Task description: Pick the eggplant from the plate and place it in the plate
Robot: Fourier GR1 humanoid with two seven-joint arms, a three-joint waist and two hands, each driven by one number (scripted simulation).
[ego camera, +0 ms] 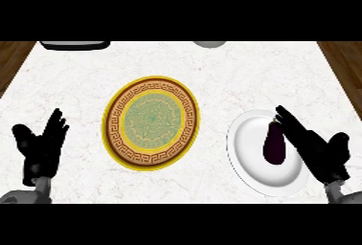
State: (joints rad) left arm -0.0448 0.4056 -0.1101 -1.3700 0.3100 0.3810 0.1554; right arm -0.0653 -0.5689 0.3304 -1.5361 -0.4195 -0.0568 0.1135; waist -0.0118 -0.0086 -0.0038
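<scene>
Eggplant [274,142] lies lengthwise on the white plate [249,158] at right; right hand [318,148] just beside it, fingers straight and apart, nothing held. Left hand [41,146] rests open at the left edge. Risk: fingers closing from one side may roll the rounded eggplant off the white plate onto the tabletop [78,86], short of the patterned plate [151,122].
</scene>
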